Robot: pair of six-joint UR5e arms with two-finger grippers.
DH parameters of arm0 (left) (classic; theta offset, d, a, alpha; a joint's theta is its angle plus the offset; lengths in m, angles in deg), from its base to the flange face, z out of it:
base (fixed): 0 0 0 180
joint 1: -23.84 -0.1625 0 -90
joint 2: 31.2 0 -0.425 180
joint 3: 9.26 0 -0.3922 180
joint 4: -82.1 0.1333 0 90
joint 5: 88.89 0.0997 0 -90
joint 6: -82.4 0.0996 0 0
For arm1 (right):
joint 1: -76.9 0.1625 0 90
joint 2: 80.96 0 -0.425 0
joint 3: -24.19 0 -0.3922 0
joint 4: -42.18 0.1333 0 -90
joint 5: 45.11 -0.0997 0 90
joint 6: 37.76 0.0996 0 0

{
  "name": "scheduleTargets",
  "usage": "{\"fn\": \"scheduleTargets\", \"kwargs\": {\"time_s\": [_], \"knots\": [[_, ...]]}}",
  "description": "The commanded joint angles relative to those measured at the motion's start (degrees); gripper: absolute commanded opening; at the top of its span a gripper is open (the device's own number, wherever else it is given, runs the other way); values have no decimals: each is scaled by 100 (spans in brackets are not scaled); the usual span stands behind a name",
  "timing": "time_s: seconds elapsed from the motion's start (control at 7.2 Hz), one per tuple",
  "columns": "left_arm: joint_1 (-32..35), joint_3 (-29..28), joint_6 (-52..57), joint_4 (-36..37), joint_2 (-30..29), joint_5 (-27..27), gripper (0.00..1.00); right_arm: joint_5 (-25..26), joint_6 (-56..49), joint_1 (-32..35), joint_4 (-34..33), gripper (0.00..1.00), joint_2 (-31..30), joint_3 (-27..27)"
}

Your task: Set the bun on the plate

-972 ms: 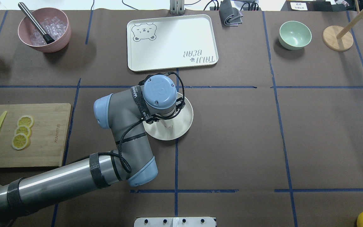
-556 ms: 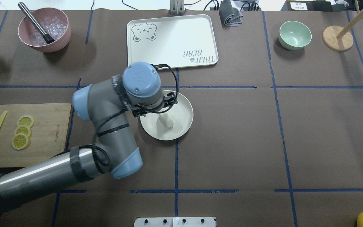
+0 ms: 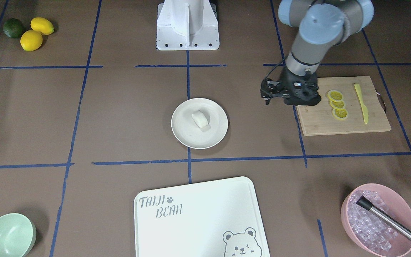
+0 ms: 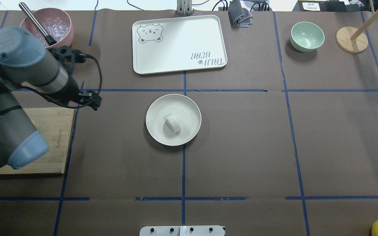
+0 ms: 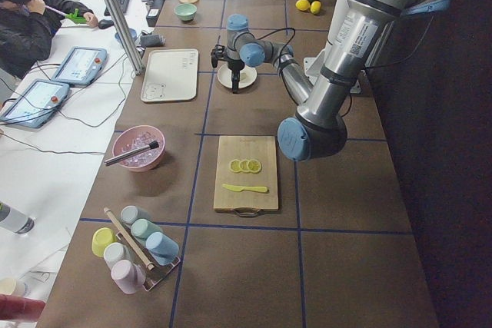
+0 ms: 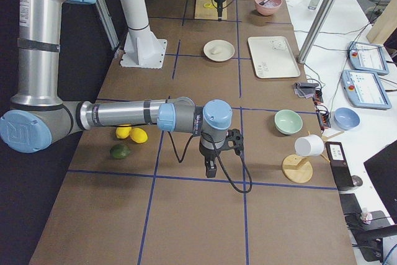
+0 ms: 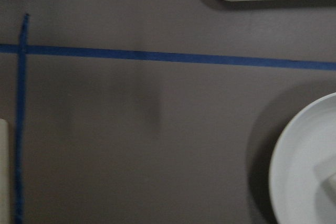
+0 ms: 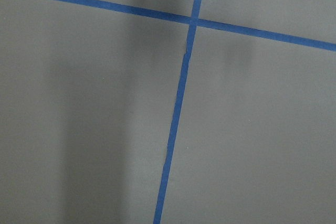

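The bun (image 4: 172, 123), a small white lump, lies on its side near the middle of the round cream plate (image 4: 189, 109), also seen from the front as bun (image 3: 200, 119) on plate (image 3: 187, 135). My left gripper (image 4: 94, 101) hangs well to the left of the plate, by the cutting board's corner; its fingers look spread with nothing between them, and the front view shows the same gripper (image 3: 265, 95). The left wrist view catches part of the plate and the edges of the tray and cutting board. My right gripper (image 6: 210, 170) points down over bare table far from the plate; it is open.
The bear-print tray (image 4: 179, 42) lies beyond the plate. A pink bowl of ice (image 4: 57, 24) sits at the far left and a mint bowl (image 4: 307, 36) and wooden stand (image 4: 351, 39) at the far right. The cutting board (image 3: 319, 117) carries lemon slices and a knife.
My left arm has pulled away from over the plate, swinging left to the cutting board's corner. The bun stays lying on the plate, now fully uncovered.
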Motion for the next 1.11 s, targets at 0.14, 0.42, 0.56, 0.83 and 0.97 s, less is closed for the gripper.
{"fn": "scheduleTargets", "kwargs": {"time_s": [0.14,0.42,0.56,0.83,0.97], "knots": [[2257,-294,3858,-8,1554,-1356,100,0,0,0,0,100,1,-10],[3280,-715,4892,-34,2258,-1874,100,-9,-9,0,0,100,-17,-11],[3571,-744,4904,-35,2479,-1903,100,0,-17,0,0,100,-26,-19],[3645,-832,4886,-35,2701,-1860,100,-9,-17,0,0,100,-78,-28],[3853,-1085,4860,-61,2684,-1851,100,-9,-17,0,0,100,-87,-28]]}}
